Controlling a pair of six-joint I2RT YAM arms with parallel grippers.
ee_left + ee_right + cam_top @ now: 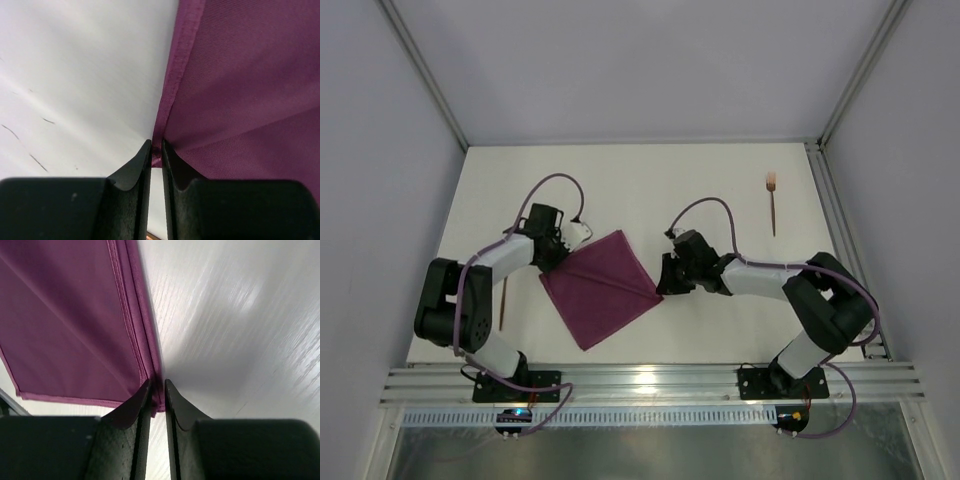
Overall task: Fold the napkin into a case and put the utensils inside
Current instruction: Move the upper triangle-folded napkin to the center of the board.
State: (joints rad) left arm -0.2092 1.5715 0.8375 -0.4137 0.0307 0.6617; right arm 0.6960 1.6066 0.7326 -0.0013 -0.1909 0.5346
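My left gripper (156,146) is clenched on the hemmed left corner of the napkin (240,90). My right gripper (157,385) is clamped on the opposite corner, where two stitched edges lie stacked. The soft maroon cloth spreads as a diamond between them on the smooth white table (700,180), with bare room beyond both hems. A thin copper utensil (502,305) lies just beside my left arm; I cannot tell its kind. The small-tined fork (773,205) lies well apart, far right.
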